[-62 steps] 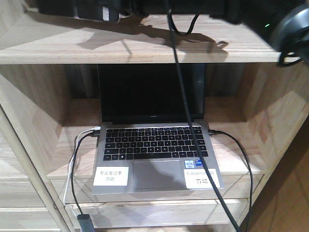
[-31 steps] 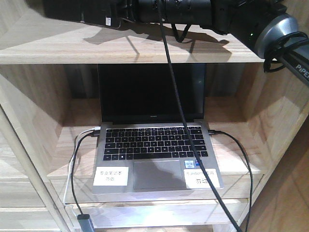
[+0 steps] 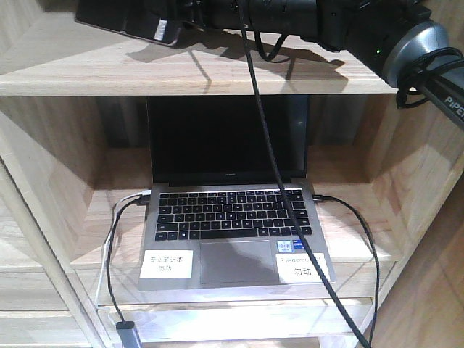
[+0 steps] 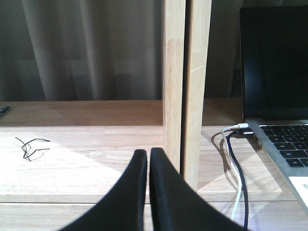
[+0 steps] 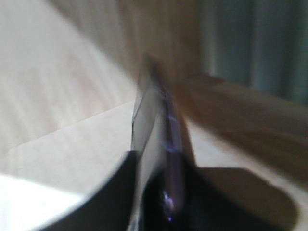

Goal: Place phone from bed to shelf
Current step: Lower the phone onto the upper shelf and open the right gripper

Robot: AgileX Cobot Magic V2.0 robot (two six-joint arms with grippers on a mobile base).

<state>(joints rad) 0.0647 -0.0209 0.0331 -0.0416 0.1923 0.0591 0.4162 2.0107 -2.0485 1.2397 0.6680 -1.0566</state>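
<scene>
We have the phone (image 3: 127,22) pinched edge-on in our right gripper (image 5: 159,192), carried flat just above the shelf's (image 3: 217,76) upper board so it can be set down there. Our left gripper (image 4: 148,163) sits idle, jaws pressed together on nothing, low before the divider post.
</scene>
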